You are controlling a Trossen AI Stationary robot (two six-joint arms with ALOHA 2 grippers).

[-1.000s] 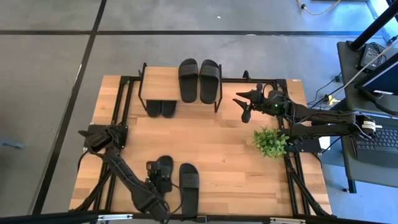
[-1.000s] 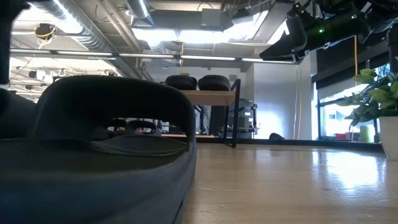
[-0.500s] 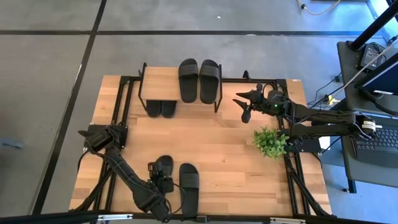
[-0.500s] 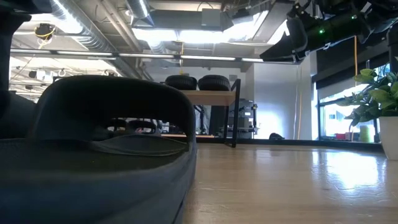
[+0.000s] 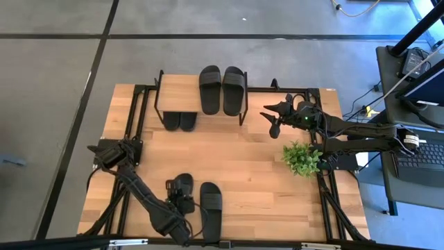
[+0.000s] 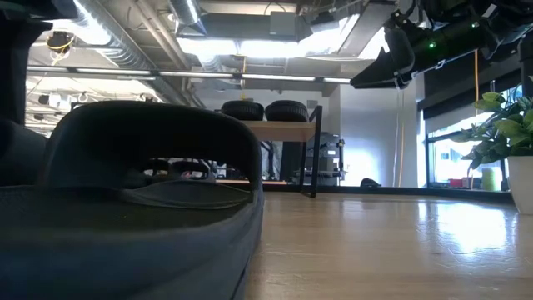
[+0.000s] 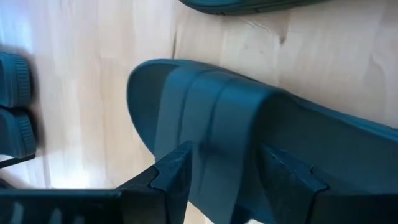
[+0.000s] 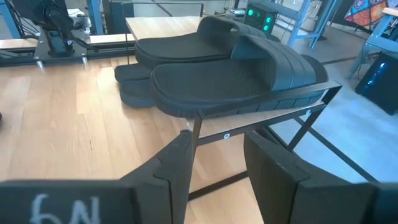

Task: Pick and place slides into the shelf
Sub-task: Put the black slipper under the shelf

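Slightly, the right gripper has lowered beside the shelf, fingers apart and empty. Left gripper straddles one slide, fingers open. Six slides: two on top, two below, two on the table.

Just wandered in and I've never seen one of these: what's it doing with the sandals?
It is putting black slides onto the small shelf. Two sit on the top plank, two below. The left pincer is open, fingers straddling one of the last two slides near the table's front. The right pincer hangs open beside the shelf.
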